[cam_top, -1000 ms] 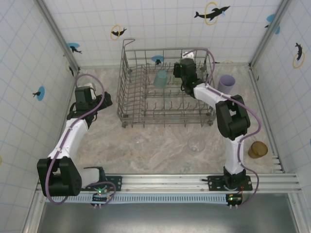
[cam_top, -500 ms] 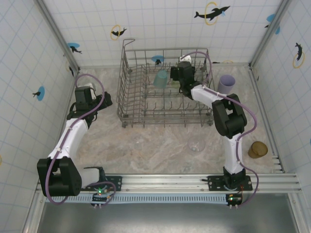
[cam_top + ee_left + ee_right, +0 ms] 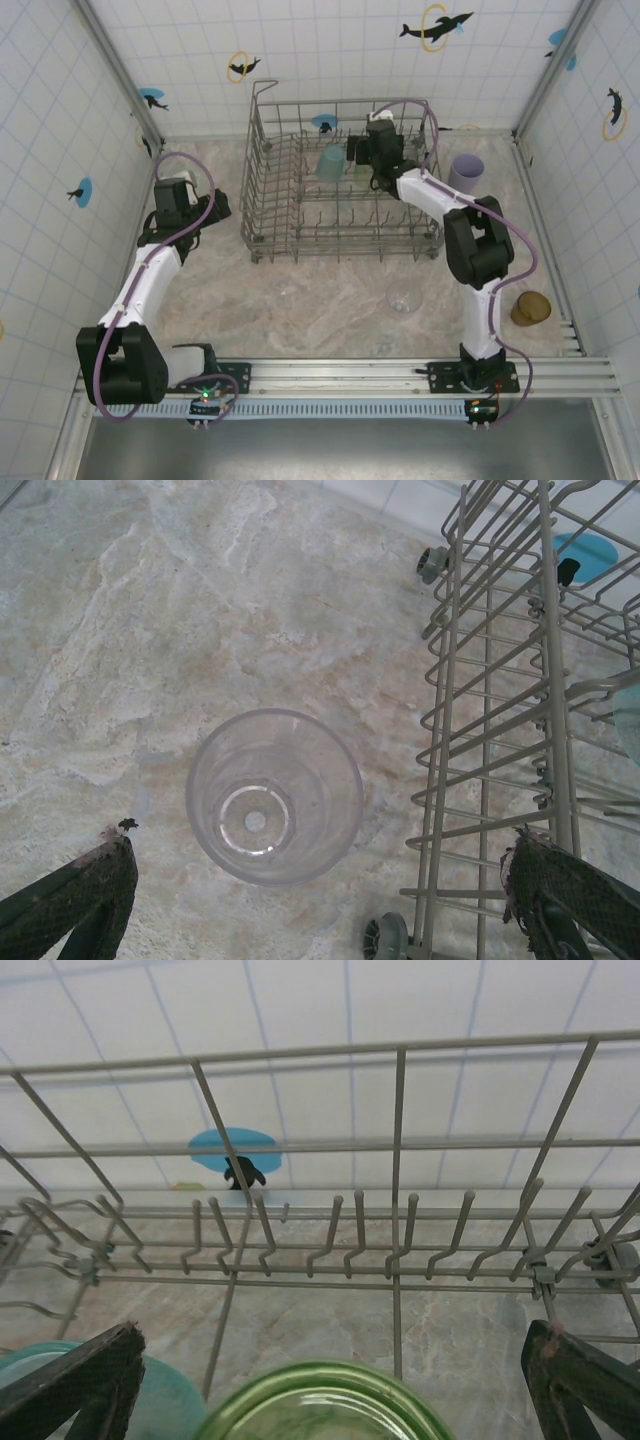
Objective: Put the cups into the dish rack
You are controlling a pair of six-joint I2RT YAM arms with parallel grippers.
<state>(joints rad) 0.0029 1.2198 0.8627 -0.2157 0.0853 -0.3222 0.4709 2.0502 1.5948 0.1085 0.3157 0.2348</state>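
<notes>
My right claw point(image 3: 330, 1345) is wide apart around the green cup point(image 3: 320, 1400) in the rack point(image 3: 398, 1160); teal cup point(image 3: 165, 1405) is beside it. My left claw point(image 3: 320, 845) is apart over a clear cup point(image 3: 273, 795).

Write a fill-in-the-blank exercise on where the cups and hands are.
The teal cup and the green cup sit ____ the dish rack. The amber cup stands near the ____ arm's base. The right hand, above the green cup, is ____.
Missing: inside, right, open.

Dish rack point(image 3: 399, 1145) tines and far wall block passage beyond the lime cup point(image 3: 320, 1402)
</notes>
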